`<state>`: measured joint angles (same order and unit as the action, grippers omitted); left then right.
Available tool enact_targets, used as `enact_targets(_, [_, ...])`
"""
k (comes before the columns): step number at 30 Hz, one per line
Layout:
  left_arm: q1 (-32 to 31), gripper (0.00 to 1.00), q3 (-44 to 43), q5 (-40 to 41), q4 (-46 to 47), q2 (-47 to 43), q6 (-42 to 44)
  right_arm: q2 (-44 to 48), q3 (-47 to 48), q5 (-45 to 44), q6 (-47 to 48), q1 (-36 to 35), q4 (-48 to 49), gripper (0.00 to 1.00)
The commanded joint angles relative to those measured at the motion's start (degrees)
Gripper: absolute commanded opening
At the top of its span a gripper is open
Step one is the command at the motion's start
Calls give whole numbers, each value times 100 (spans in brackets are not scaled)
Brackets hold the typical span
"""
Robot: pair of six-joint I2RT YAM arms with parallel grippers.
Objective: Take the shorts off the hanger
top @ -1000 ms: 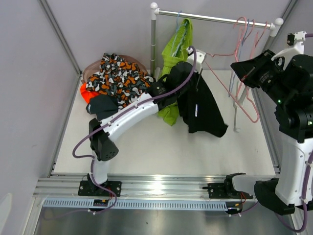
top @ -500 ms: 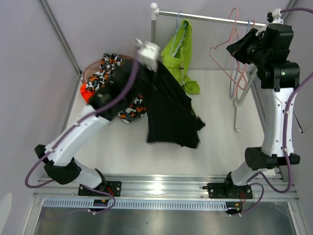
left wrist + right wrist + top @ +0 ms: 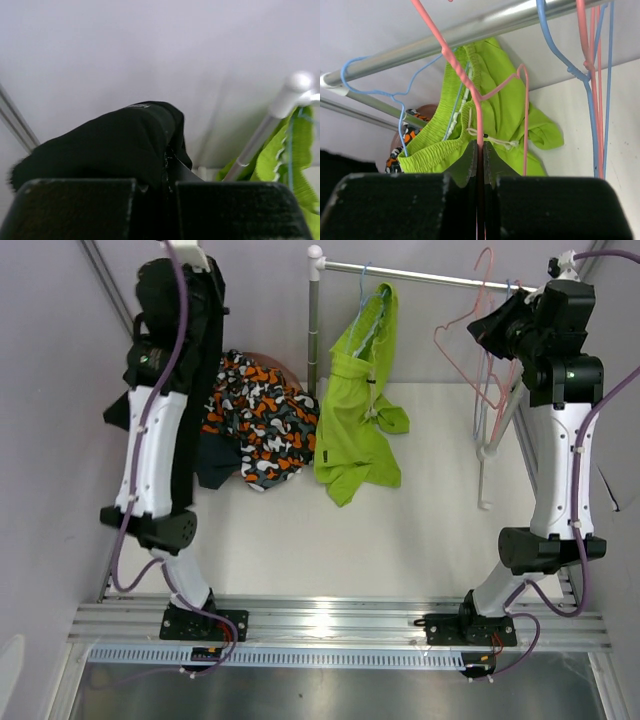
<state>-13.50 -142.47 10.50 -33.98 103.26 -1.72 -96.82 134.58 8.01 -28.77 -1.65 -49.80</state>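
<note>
The black shorts (image 3: 186,450) are off the hanger, draped down along my raised left arm at the far left. My left gripper (image 3: 200,285) is shut on them; in the left wrist view black cloth (image 3: 120,145) fills the gap between the jaws (image 3: 167,172). My right gripper (image 3: 490,325) is high at the right, by the rail. It is shut on the wire of an empty pink hanger (image 3: 455,350), which shows between the jaws in the right wrist view (image 3: 479,112).
Green shorts (image 3: 355,410) hang on a blue hanger (image 3: 370,92) from the metal rail (image 3: 440,278). A pile of orange-patterned clothes (image 3: 260,410) lies at the back left. Several empty pink and blue hangers (image 3: 595,100) hang at the rail's right end.
My left arm has swung up and to the far left, carrying the black shorts away from the table's middle. My right gripper has moved the pink hanger beside the rail and holds it there.
</note>
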Motion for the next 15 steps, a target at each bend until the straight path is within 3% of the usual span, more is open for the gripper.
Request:
enact_targets(1, [198,0,-61,-435,172,807,-267,-66,-204,96,56,24,383,0])
enact_targets(7, [277,0,229,-681,49,1634,-461,66,-775,131,47,24,638,0])
enact_targets(12, [277,3,1264,-962,92,1434,-751,346,-1214,113,39,24,787,0])
enact_targets(14, [277,26,1912,-1006,145,1180,-873,426,-1417,113,30,24,849,0])
enact_targets(15, [277,44,2056,-1006,154,1100,-909,444,-1461,113,21,33,849,0])
